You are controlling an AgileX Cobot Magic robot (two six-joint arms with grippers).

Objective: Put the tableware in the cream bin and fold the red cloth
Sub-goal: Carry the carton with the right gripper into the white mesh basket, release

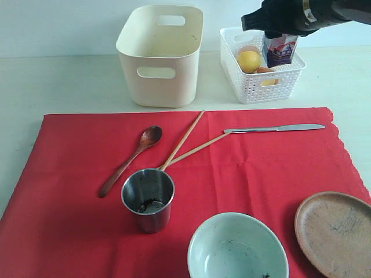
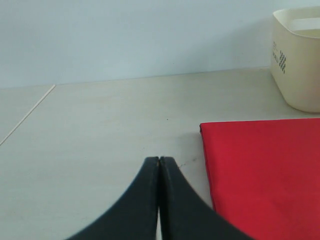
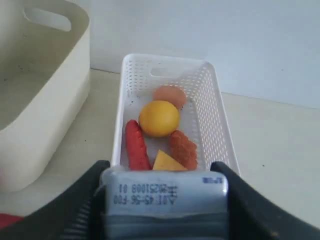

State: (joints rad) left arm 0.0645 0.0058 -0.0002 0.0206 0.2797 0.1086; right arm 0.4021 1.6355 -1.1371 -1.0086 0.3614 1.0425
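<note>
The red cloth (image 1: 249, 168) lies flat with a dark wooden spoon (image 1: 132, 159), crossed chopsticks (image 1: 184, 142), a silver knife (image 1: 272, 128), a steel cup (image 1: 148, 197), a pale bowl (image 1: 236, 249) and a brown plate (image 1: 336, 231) on it. Behind it stands the cream bin (image 1: 159, 55), with nothing seen inside. My right gripper (image 3: 164, 195) is shut on a small milk carton (image 1: 281, 49), held upright over the white basket (image 1: 261, 87). Shut on nothing, my left gripper (image 2: 159, 161) hovers over bare table beside the cloth's corner (image 2: 265, 170).
The white lattice basket (image 3: 210, 100) holds a lemon (image 3: 159, 118), an egg (image 3: 170, 95), a cheese wedge (image 3: 167, 162) and a red sausage (image 3: 136, 145). It stands just right of the cream bin (image 3: 40, 100). Bare pale table surrounds the cloth.
</note>
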